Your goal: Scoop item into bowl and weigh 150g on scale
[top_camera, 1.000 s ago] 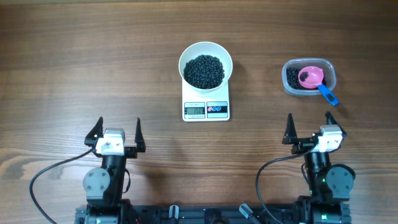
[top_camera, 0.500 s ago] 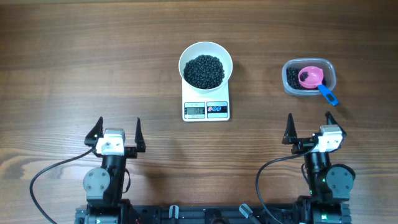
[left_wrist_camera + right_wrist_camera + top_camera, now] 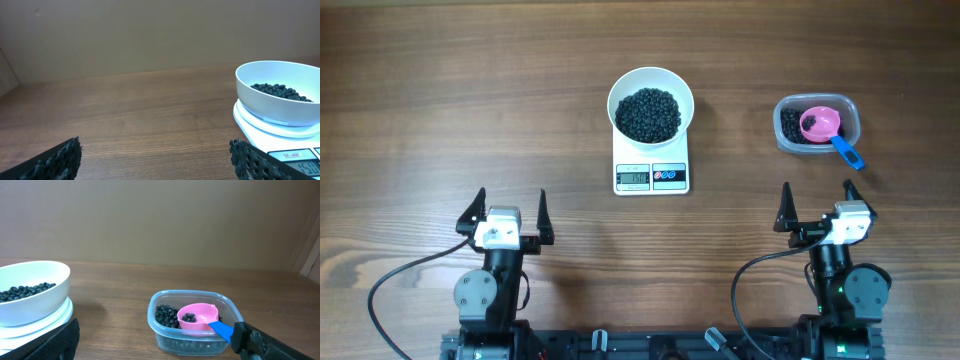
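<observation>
**No change vs 1 s ago: both arms parked, jaws wide**

Nothing differs from the frames 1 s and 0.5 s back. All objs and both arms sit in the same spots. The scale readout looks the same, digits too small to read.

L gripper (image 3: 512, 192) is at the near edge, left side, fingers spread wide, nothing btw them. R gripper (image 3: 816, 185) is at the near edge, right side, likewise spread wide and empty.

Bowl (image 3: 651, 74) sits on the scale (image 3: 670, 160), mid-table, farther out than both arms and roughly centred btw them. Beans (image 3: 648, 114) lie heaped in the bowl, below its rim. More beans are in the tub (image 3: 854, 128) at far right, with the scoop (image 3: 819, 123) lying in it. A few beans are in the scoop's pink cup; its blue handle sticks out over the tub's near-right corner.

Room: table (image 3: 440, 100) is bare wood across the whole left half and the far strip behind the bowl. There's an open lane from L gripper to the scale, and bare wood btw scale and tub. R gripper is on the near side of the tub, well apart from it. The far table edge shows vs a plain wall in both wrist views. A cable (image 3: 390, 280) loops beside each arm base at the near edge.
</observation>
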